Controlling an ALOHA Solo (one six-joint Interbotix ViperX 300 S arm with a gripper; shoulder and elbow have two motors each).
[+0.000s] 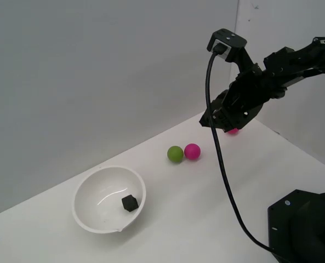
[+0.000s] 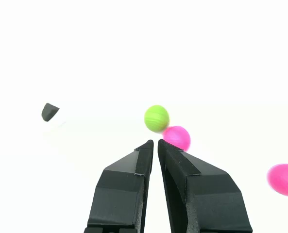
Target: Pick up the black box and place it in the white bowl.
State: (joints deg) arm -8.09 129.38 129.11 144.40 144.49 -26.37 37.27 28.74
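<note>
The black box (image 1: 130,203) is a tiny matte cube lying inside the white bowl (image 1: 91,219) at the exterior view's lower left. In the wrist view the box (image 2: 49,112) shows as a small dark shape; the bowl blends into the bright white there. My gripper (image 1: 216,121) hangs in the air well to the exterior view's right of the bowl, above the table. In the wrist view its fingertips (image 2: 155,142) stand nearly together with nothing between them.
A green ball (image 1: 175,154) and a pink ball (image 1: 192,151) sit side by side on the white table. A second pink ball (image 1: 233,131) lies partly behind the gripper. The black robot base (image 1: 304,227) fills the lower right corner. A grey wall stands behind.
</note>
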